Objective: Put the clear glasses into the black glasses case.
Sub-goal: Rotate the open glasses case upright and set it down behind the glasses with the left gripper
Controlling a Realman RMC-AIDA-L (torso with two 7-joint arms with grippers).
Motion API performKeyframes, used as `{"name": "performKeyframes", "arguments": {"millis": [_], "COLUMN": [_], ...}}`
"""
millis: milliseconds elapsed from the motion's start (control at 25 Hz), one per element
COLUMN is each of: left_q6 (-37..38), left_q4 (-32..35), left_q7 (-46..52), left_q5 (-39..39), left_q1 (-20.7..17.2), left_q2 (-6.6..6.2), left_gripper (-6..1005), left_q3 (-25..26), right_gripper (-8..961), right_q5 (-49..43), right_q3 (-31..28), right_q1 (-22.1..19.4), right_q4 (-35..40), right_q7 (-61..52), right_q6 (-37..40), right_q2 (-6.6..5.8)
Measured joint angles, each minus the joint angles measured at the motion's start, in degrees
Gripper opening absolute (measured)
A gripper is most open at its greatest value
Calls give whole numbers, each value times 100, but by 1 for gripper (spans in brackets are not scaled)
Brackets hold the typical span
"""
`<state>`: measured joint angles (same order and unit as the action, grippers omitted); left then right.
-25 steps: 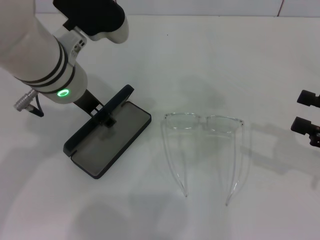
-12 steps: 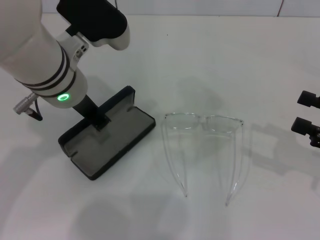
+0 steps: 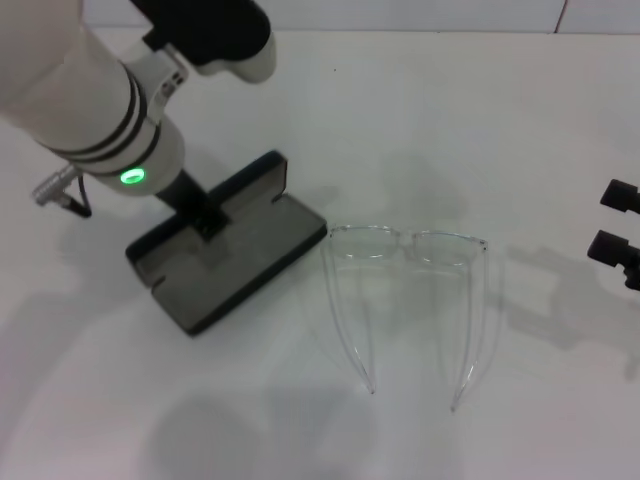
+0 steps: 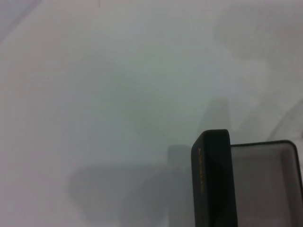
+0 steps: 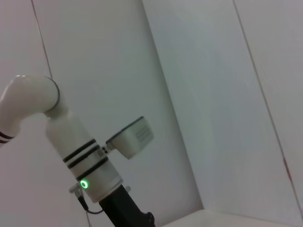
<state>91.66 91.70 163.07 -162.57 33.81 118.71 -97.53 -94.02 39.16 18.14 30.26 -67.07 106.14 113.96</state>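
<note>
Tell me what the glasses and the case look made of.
The clear glasses: seemingly transparent plastic, glossy; the table shows through frame and arms. The black glasses case: a rigid black shell, probably plastic, matte, with a dull grey lining, possibly fabric.

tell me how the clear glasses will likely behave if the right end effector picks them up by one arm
The glasses look thin and all plastic, so probably light. Their long arms are splayed open on the table; held by one, the frame would likely sag or swing at the hinge. The smooth plastic may also slip.
</note>
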Motion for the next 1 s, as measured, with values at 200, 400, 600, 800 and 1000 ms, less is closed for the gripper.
{"name": "performKeyframes", "arguments": {"millis": [200, 400, 600, 800, 1000], "left_q6": [-204, -938, -2069, -3149, -3278], "left_q4": [551, 682, 359, 59, -577], "left_q7": [-552, -1742, -2785, -3641, -3782], "left_q5": [-9, -16, -6, 9, 7], "left_q1": [2, -58, -195, -435, -11], "left_q2": [-49, 13, 87, 107, 108], "left_gripper": [209, 209, 208, 206, 194], "left_q3": [63, 48, -278, -697, -804], "right_gripper": [723, 723, 723, 723, 723], "right_q5": [47, 47, 48, -44, -101], "right_q3": [-56, -58, -58, 17, 28], "right_q1": [-9, -35, -64, -83, -101], "right_q4": [-183, -204, -278, -284, -284], "right_q7": [144, 218, 230, 399, 563], "right_q6": [38, 201, 300, 628, 1000], "right_q2": [3, 36, 49, 44, 32]}}
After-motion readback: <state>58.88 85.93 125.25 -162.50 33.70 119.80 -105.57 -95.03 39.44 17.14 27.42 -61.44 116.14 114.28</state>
